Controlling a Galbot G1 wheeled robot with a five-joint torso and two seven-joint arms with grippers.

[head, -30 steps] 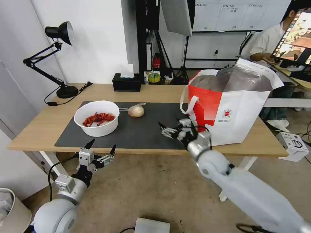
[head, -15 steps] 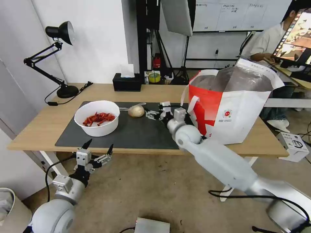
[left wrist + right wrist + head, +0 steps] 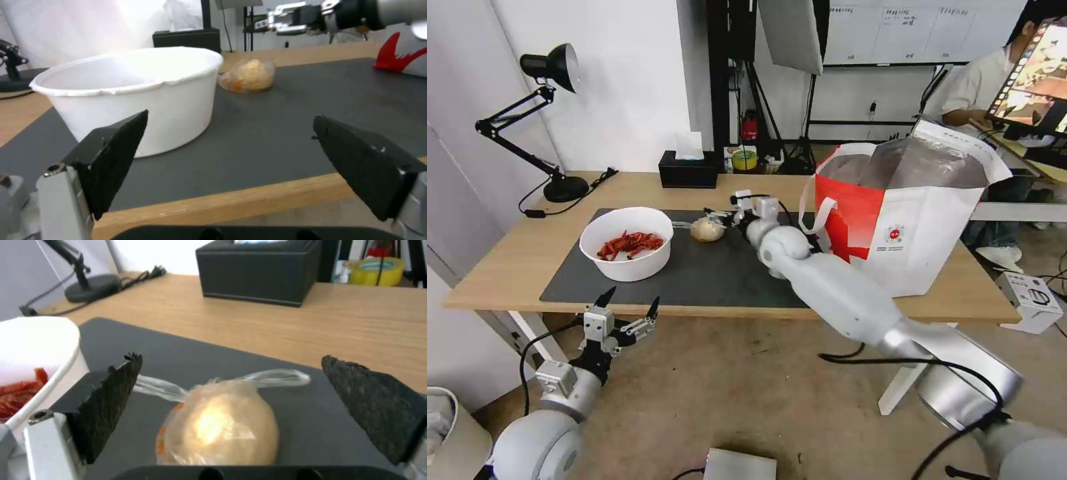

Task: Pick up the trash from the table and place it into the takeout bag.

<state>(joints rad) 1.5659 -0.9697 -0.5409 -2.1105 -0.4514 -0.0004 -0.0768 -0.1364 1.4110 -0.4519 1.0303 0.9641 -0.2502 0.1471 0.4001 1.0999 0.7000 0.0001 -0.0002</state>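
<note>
The right gripper hangs at centre frame with its jaws spread wide, the clear bag with pale lump lying on the dark mat between its fingers, untouched. Half a second ago it was further right, nearer the takeout bag, which stands open at right showing silver lining. Left of the lump, the white bowl holds red scraps. The left gripper, also open, waits below the table edge, lower left. A black tissue box sits behind.

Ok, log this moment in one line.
right pincer: open, at bagged lump | left pincer: open, below table edge | bowl: on mat
</note>
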